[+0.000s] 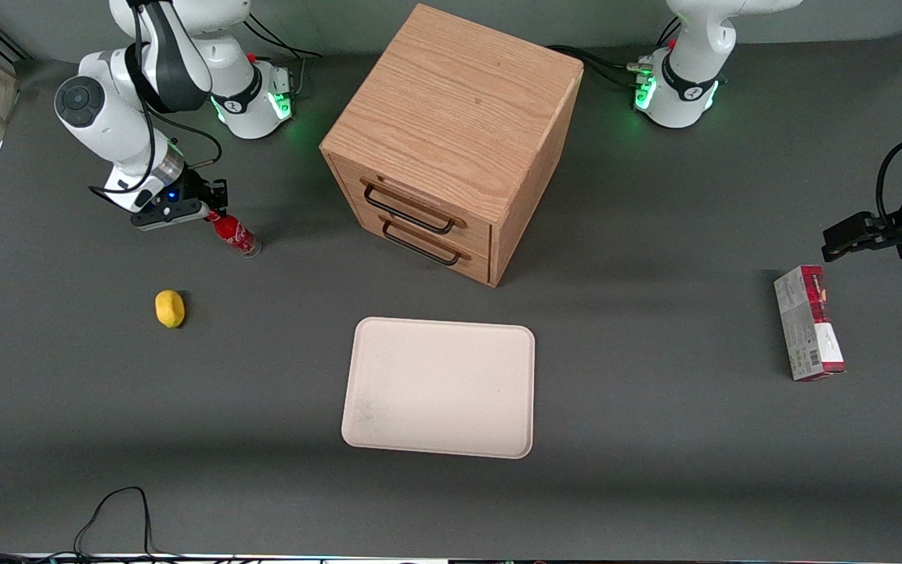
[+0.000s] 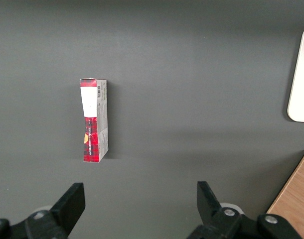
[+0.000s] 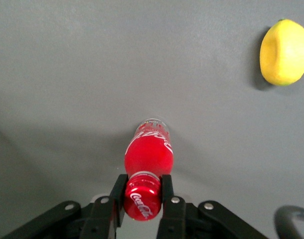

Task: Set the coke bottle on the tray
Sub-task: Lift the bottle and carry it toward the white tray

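Note:
The coke bottle (image 1: 235, 234) is small and red with white script; it stands upright, its clear base at the table, toward the working arm's end. My gripper (image 1: 214, 215) is shut on its red cap. In the right wrist view the two black fingers (image 3: 119, 195) press the cap of the coke bottle (image 3: 147, 159) from both sides, gripper (image 3: 143, 194) closed on it. The cream-white tray (image 1: 388, 427) lies flat near the table's middle, nearer the front camera than the bottle, with nothing on it.
A wooden two-drawer cabinet (image 1: 451, 133) stands between the arms' bases, above the tray in the front view. A yellow lemon (image 1: 170, 309) lies close to the bottle, nearer the camera. A red-and-grey carton (image 1: 809, 323) lies toward the parked arm's end.

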